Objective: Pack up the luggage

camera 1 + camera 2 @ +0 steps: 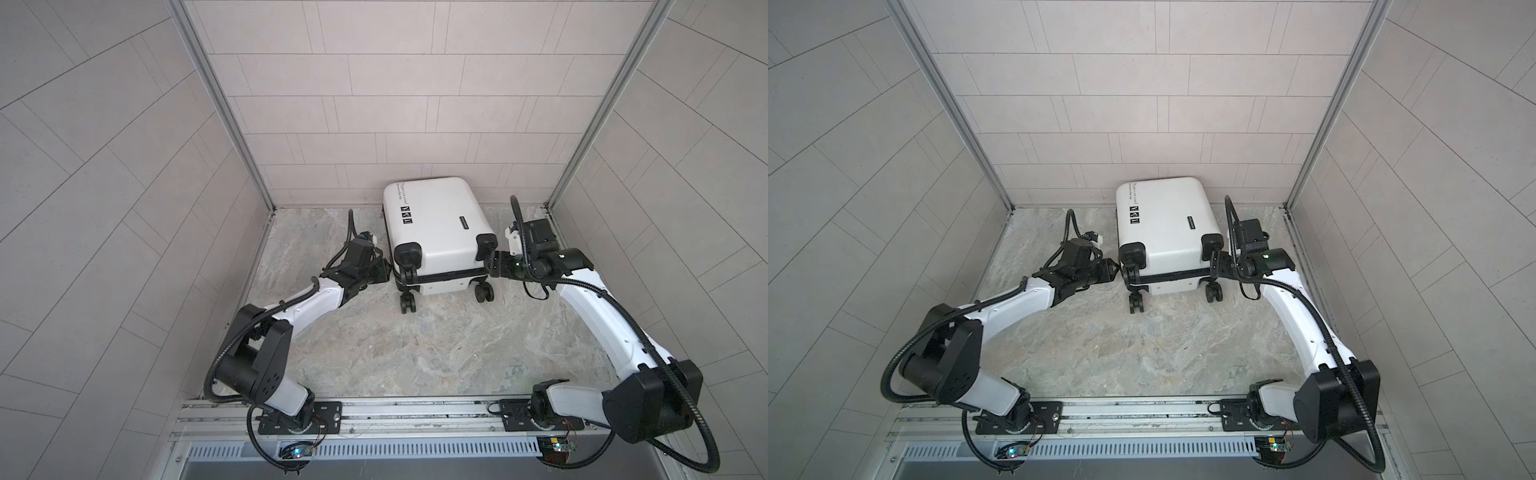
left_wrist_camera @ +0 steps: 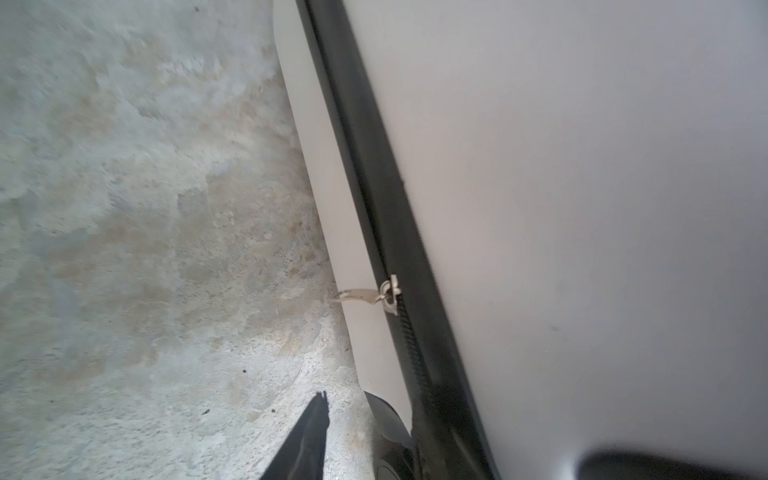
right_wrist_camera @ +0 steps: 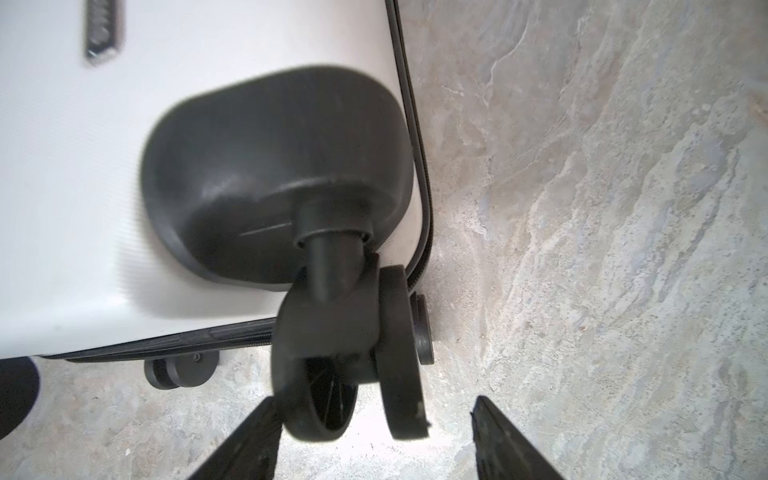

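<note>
the luggage (image 1: 436, 224) lies flat and closed on the worktop (image 1: 374, 353), close to the back wall, with its wheels toward the camera. its shell is smooth, glossy white hard plastic with rounded corners. in both top views two lines of black script (image 1: 403, 193) run along one edge, too small to read. below them sits a column of three small black square icons (image 1: 406, 215). a narrow black badge (image 1: 464, 223) sits near the middle of the shell, and its lettering is illegible.

a black zipper band (image 2: 374, 187) runs round the seam. in the left wrist view a small silver metal pull (image 2: 365, 295) hangs from it across the lower shell. the worktop has a matte, mottled grey-beige stone pattern. the walls are pale rectangular tiles in metal framing.

the left gripper (image 1: 384, 270) is at the luggage's near left corner by the seam. only one dark finger (image 2: 311, 436) shows sharply in its wrist view, so i cannot tell whether it grips anything.

the right gripper (image 3: 374, 399) is at the near right corner. its ridged black fingers (image 3: 507, 444) stand apart around a black spoked caster wheel (image 3: 345, 374), with a gap on one side. the wheel hangs from a rounded matte housing (image 3: 270, 166).
</note>
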